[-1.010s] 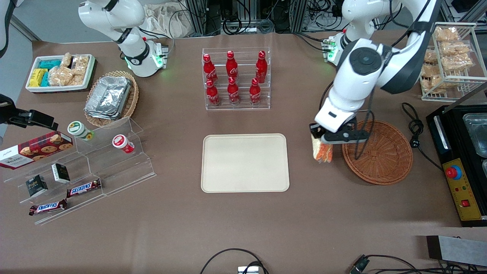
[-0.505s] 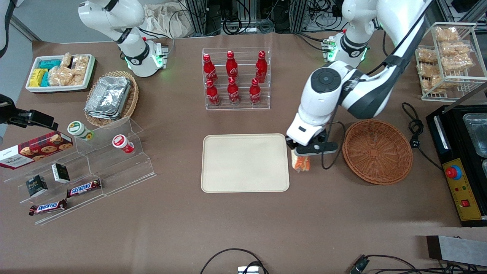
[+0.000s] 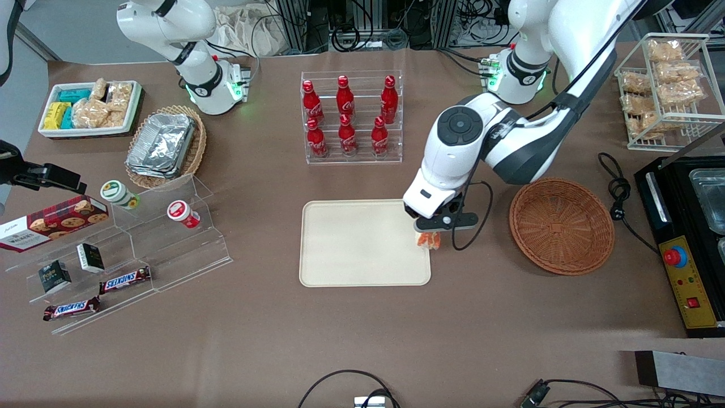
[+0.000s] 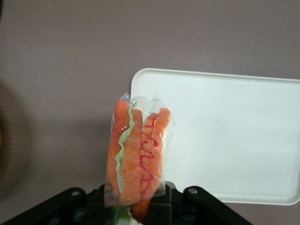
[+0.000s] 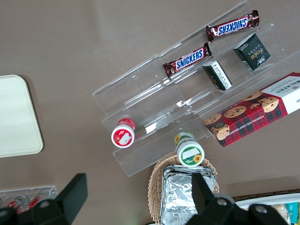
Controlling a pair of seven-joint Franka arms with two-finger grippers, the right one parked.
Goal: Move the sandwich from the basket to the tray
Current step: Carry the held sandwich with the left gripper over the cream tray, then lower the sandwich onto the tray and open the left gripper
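- Sandwich (image 3: pixel 429 239) (image 4: pixel 137 157): clear-wrapped wedge, orange and green filling edge showing; clamped between the fingers of the gripper (image 3: pixel 431 226) (image 4: pixel 133 211); hanging below the gripper, raised off the table.
- Gripper: closed on the sandwich's lower end as seen from the left wrist; wedge projecting straight out from between the black fingers, filling edge turned toward the wrist camera.
- Position of sandwich: over the edge of the tray (image 3: pixel 351 266) (image 4: pixel 234 140) nearest the basket (image 3: pixel 562 225), close to one rounded corner; in the left wrist view, partly over the cream surface, partly over the brown table (image 3: pixel 362 340).
- Basket: round reddish-brown wicker, toward the working arm's end of the table, beside the tray, well apart from the sandwich; nothing inside.
- Tray: flat, cream-beige, low rim, bare surface; nearer the front camera than the acrylic rack of red bottles (image 3: pixel 346 116).
- Left arm (image 3: pixel 498 141): reaching from its base down toward the tray's edge, cable looped beside the gripper.
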